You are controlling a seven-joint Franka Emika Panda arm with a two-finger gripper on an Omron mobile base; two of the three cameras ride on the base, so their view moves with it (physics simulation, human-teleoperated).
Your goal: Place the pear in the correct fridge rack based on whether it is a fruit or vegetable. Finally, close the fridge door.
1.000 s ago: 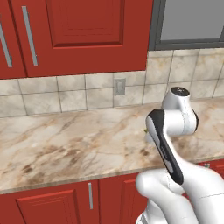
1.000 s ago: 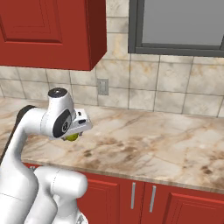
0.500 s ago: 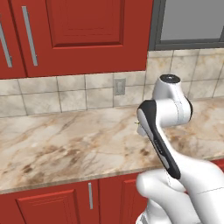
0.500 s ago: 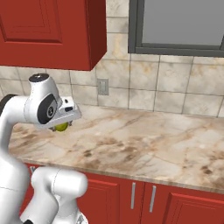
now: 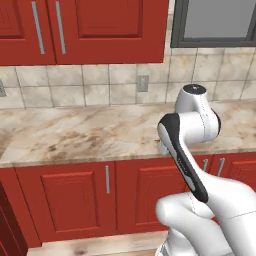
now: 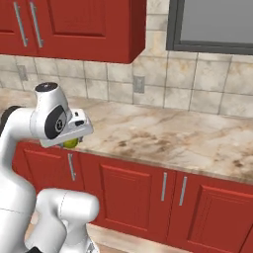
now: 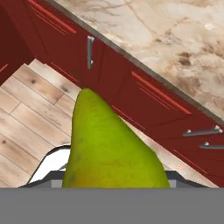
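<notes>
Carrying the pear (image 7: 111, 144), clamped in the pincer (image 6: 74, 141) and filling the lower middle of the hand view, pointed stem end aimed up toward the top of that frame, long axis running straight out along the pincer's own line. Held wide apart by the fruit, with nothing else touched. Peeking out in the right base view as a small yellow-green spot (image 6: 70, 143) under the white hand at the left of the frame, just off the front edge of the marble table (image 6: 163, 138) and level with the red lower cabinet doors (image 6: 128, 197). Hanging beyond the table edge over the wooden floor (image 7: 26, 122), by the hand view. No fridge or fridge door to be made out from here, so probably needing a turn or drive of the base before any rack can be reached.
</notes>
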